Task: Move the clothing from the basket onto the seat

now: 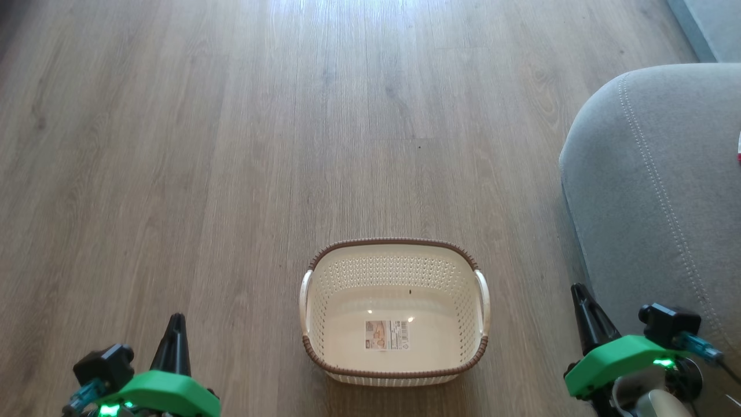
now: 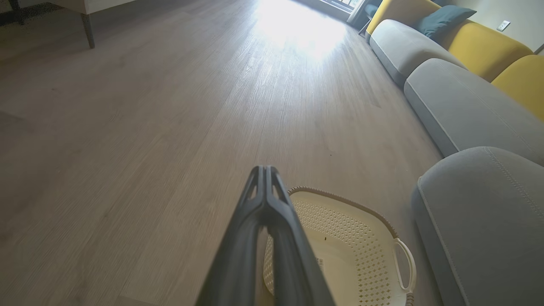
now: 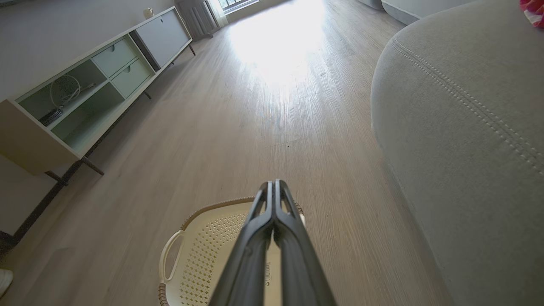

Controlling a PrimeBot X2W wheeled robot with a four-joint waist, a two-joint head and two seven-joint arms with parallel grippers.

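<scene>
The cream basket with a brown rim stands on the wood floor, holding nothing but its bottom label; its rim shows too in the left wrist view and the right wrist view. The grey seat fills the right side, and a sliver of red and white clothing lies on it at the frame edge, seen as clothing at the top right corner. My left gripper rests low left of the basket, shut. My right gripper sits low right by the seat, shut.
Wood floor stretches ahead. A low white cabinet on dark legs lines the left wall. More grey cushions with yellow backs and a teal pillow run along the sofa.
</scene>
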